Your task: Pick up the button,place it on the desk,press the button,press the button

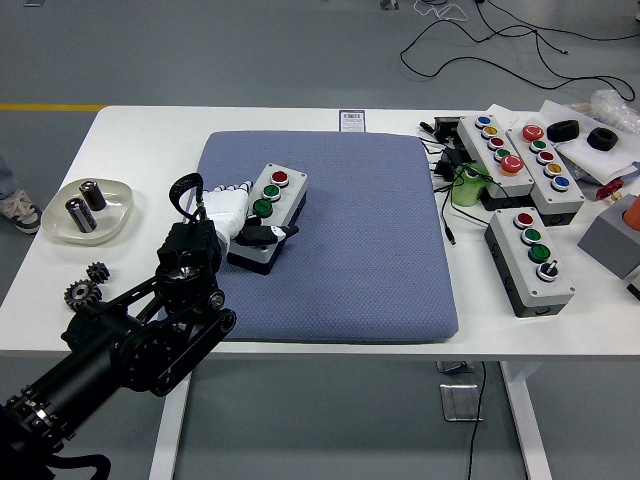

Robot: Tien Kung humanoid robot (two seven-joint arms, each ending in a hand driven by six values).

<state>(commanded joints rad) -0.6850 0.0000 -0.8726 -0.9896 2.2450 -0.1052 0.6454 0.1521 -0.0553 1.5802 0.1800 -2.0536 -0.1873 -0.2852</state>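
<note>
The left hand (235, 212), white-shelled with dark fingertips, sits on the near-left end of the button box (268, 218). Its fingers curl around that end of the housing, one dark fingertip lying across the top panel's near end; the hand grasps the box. The black, jointed left arm (120, 350) enters from the lower left corner, a looped black cable at the wrist.

The button box is a rectangular unit with a light grey top panel and a dark base. Its panel carries a red round button at the far end and two green round buttons toward the hand, each in a metallic ring. The box lies diagonally on the left half of the blue-grey pad (340, 230), a square cushion with a fine dimpled texture and rounded corners, which covers the middle of the white table (150, 135).

Left of the pad, a cream, shallow dish (115, 215) holds two dark cylinders with metal ends. Two dark metal gears (85, 286) lie on the table just in front of the dish.

At the right, three further button boxes (527, 258) stand among black cables and a green cylinder (467, 186)
</note>
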